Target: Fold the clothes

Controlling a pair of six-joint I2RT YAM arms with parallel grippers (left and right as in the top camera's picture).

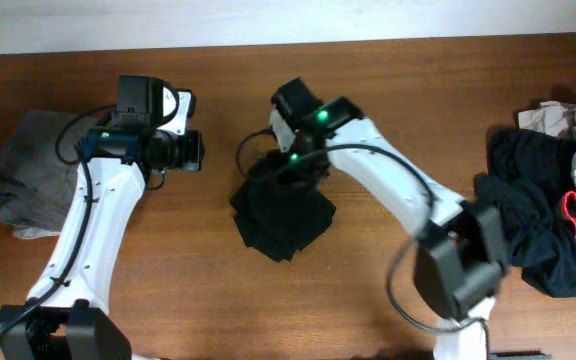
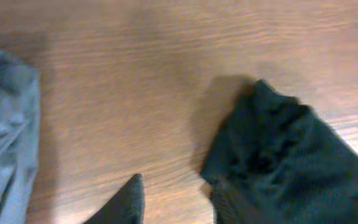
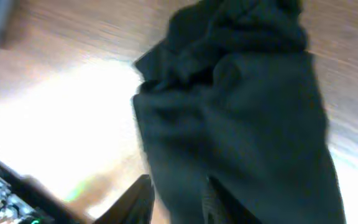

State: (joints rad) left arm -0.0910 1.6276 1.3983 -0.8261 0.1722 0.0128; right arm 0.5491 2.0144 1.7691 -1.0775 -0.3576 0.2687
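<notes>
Finishing a fold, by my judgement: the black garment lies bundled at mid-counter. Right tool hangs over its upper edge, too blurred to tell its grip. Left tool stands spread and empty, near the garment. Next move calls for a clean withdrawal, then the pile at the right.

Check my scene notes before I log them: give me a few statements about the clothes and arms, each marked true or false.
A black garment lies mid-table. True.
The grey garment lies on the right. False: it lies at the left.
The left pincer holds the grey garment. False: it is open and holds nothing.
A pile of clothes sits at the right. True.
</notes>
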